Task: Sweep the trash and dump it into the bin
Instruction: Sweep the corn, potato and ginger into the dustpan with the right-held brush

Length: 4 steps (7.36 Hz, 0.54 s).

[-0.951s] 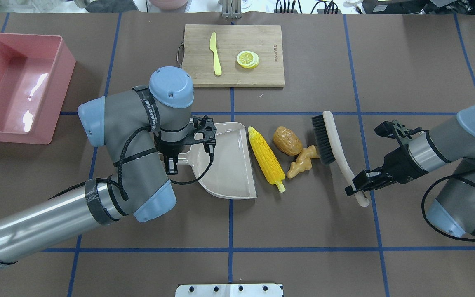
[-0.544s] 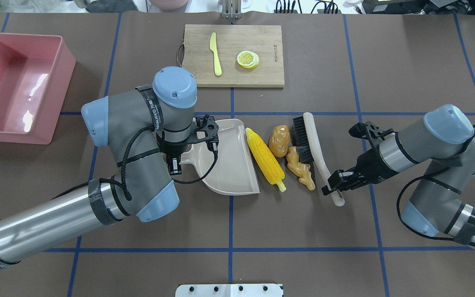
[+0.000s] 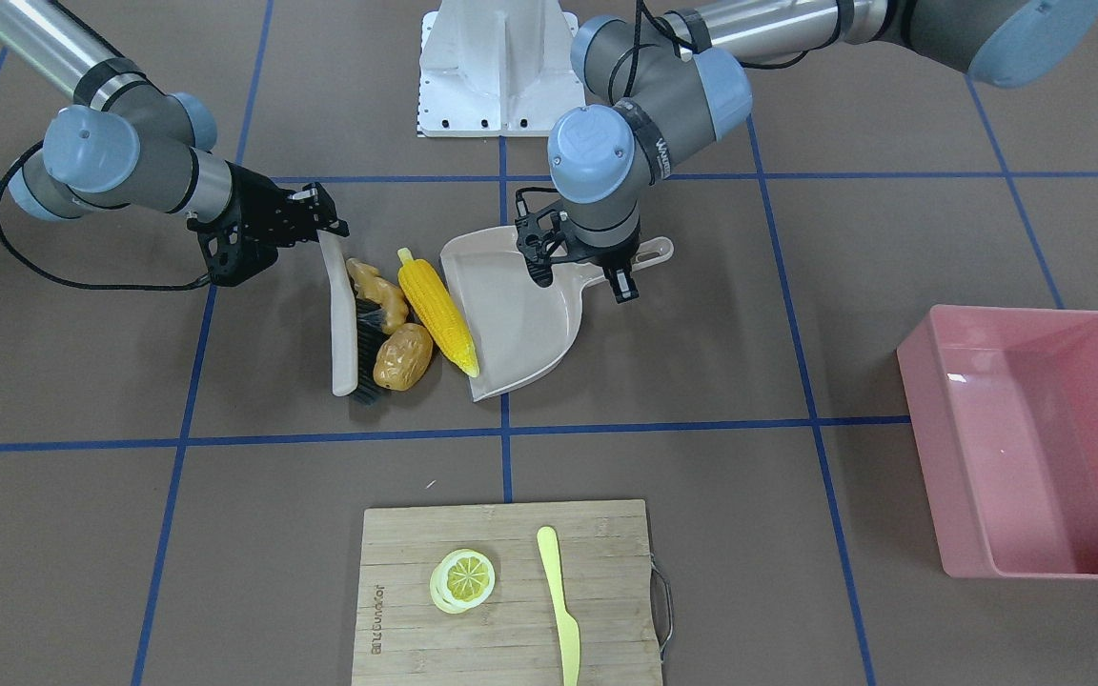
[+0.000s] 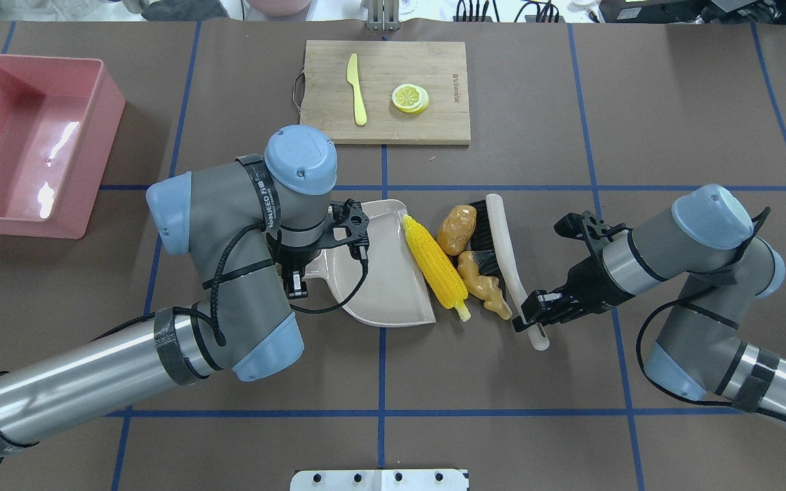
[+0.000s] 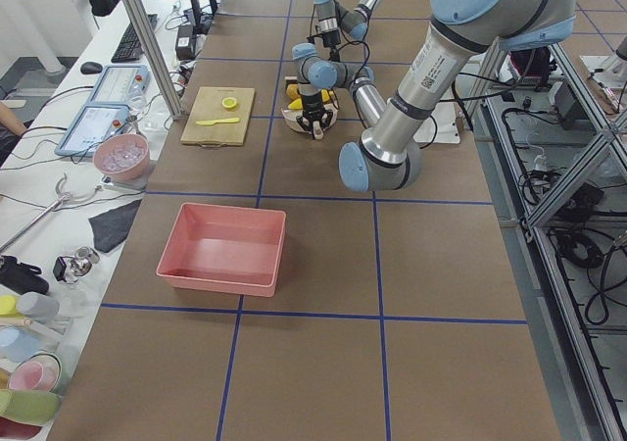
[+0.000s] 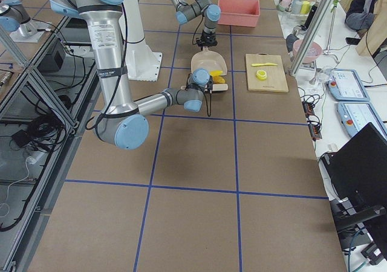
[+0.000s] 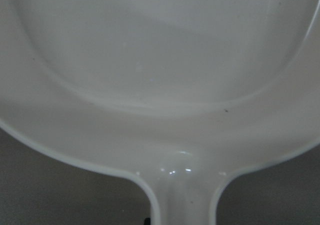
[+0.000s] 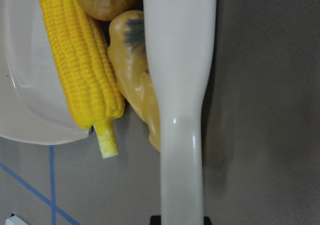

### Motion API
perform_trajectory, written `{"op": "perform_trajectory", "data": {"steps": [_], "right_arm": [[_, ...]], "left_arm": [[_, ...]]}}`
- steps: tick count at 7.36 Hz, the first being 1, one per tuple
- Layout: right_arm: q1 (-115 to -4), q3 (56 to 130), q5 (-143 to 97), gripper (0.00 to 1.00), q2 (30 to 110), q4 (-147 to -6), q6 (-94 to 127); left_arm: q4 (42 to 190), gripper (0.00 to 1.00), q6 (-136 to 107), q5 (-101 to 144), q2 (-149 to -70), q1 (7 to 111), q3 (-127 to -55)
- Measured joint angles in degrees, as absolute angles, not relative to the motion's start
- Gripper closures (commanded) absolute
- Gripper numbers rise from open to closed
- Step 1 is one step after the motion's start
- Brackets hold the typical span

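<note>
Brush [image 4: 506,256] clamped in the right end effector [image 4: 533,315] has swept corn cob [image 4: 434,266], potato [image 4: 456,228] and ginger [image 4: 483,285] against the dustpan [image 4: 386,286], which the left end effector [image 4: 297,273] grips.

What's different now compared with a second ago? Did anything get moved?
The right gripper, shut on the brush, swept it toward the dustpan, pushing the potato and ginger up against the corn cob. The left gripper nudged the dustpan slightly toward the corn. Nothing was taken or released. The bin, cutting board, knife and lemon slice stayed put.
</note>
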<state>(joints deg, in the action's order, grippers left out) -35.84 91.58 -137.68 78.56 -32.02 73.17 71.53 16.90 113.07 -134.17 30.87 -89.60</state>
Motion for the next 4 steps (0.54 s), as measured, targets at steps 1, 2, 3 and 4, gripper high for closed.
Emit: {"op": "perform_trajectory", "data": {"steps": [1, 2, 3, 4], "right_arm": [[-35.7, 91.6, -137.44, 1.0, 78.21, -32.1, 73.27], [-35.59, 91.62, -137.3, 1.0, 77.29, -32.78, 73.44], [-35.52, 91.64, -137.19, 1.0, 75.8, -34.26, 73.68], [-35.31, 91.64, -136.87, 1.0, 74.16, -35.79, 73.87]], "left_arm": [[71.44, 1.0, 16.77, 112.93, -134.19, 30.81, -89.63], [71.4, 1.0, 16.72, 112.88, -134.21, 30.79, -89.64], [71.38, 1.0, 16.71, 112.86, -134.21, 30.76, -89.64], [71.37, 1.0, 16.7, 112.86, -134.21, 30.76, -89.63]]}}
